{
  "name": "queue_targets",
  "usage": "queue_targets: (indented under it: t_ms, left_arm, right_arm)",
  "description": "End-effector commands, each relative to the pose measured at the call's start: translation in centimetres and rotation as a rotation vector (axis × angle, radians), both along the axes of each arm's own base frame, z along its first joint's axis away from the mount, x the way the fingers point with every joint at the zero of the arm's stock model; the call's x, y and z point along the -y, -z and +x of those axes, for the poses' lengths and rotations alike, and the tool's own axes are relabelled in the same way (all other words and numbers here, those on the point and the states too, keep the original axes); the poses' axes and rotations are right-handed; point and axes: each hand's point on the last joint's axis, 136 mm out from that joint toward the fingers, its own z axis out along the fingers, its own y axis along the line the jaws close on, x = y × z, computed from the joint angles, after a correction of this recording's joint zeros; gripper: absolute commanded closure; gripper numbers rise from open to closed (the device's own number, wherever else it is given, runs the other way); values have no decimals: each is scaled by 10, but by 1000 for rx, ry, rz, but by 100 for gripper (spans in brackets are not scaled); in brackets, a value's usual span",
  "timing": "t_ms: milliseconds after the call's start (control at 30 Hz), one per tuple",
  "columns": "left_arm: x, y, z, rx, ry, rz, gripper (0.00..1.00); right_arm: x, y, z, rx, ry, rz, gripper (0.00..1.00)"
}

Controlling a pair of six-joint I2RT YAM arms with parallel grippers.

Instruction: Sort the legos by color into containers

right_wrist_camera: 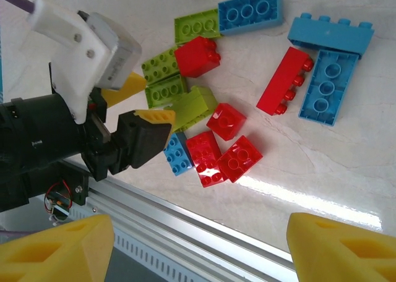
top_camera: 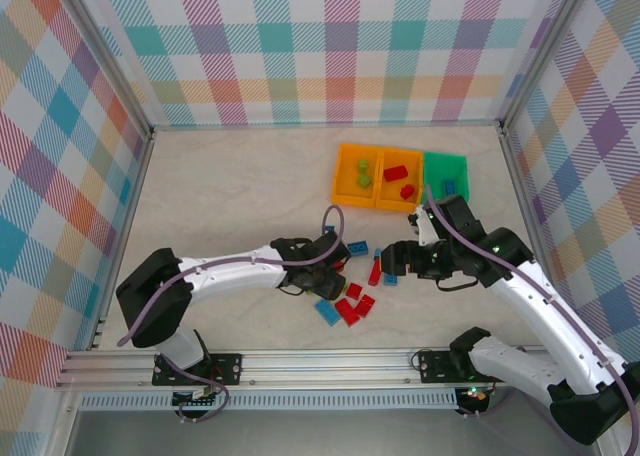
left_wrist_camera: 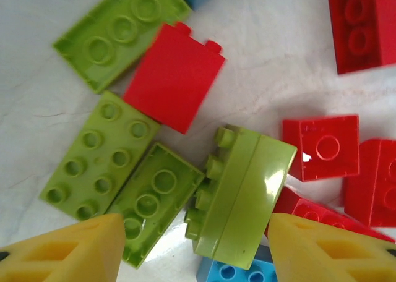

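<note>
The legos lie in a loose pile of red, blue and lime bricks (top_camera: 350,294) near the table's front. My left gripper (left_wrist_camera: 195,251) is open and low over the pile. Its yellow fingertips (left_wrist_camera: 62,251) stand either side of a lime brick lying on its side (left_wrist_camera: 244,198), beside an upside-down lime brick (left_wrist_camera: 154,201). From the right wrist, that lime brick (right_wrist_camera: 195,104) sits at the left gripper's tips. My right gripper (right_wrist_camera: 198,251) is open and holds nothing. The containers are an orange bin (top_camera: 345,176), an orange bin (top_camera: 414,168) and a green bin (top_camera: 445,163).
Lime bricks lie in the left orange bin, red ones in the middle bin and blue ones in the green bin. A long red brick (right_wrist_camera: 284,81) and blue bricks (right_wrist_camera: 325,87) lie right of the pile. The aluminium rail (right_wrist_camera: 204,217) runs along the table's front edge.
</note>
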Motion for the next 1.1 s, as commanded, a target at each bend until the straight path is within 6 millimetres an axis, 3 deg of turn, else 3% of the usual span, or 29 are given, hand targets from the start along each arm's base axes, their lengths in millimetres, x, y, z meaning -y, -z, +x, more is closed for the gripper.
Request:
queue_targets:
  t_ms: [0,200,367,467,533,633,900,967,1067]
  left_arm:
    - [14,4,-5,-14,116,9,39]
    - [29,19,-13,-49,182,-3,40]
    - [28,30,-12,-39,189,43,54]
    - [29,26,-10,-14,183,33,67]
    - [30,22,-8,0,175,21,69]
    - [32,8,-6,29,164,-19,72]
    - [31,-61,9,175,98,-143,77]
    - [30,-76,21,232,70,-140,77]
    - [37,-104,56,273,-15,-190,78]
  right_arm:
    - [-4,3,0,-22,27,32,25]
    - [0,6,2,-22,57,21,25]
    - [-1,0,3,-13,49,19,25]
    - [-1,-1,5,-10,46,8,25]
    - [-1,1,5,-21,46,0,25]
    - [-1,6,2,-52,49,-5,25]
    - [-6,-1,7,-21,108,82,24]
    - [-4,-5,12,1,132,75,24]
    - [5,-11,21,52,185,45,23]
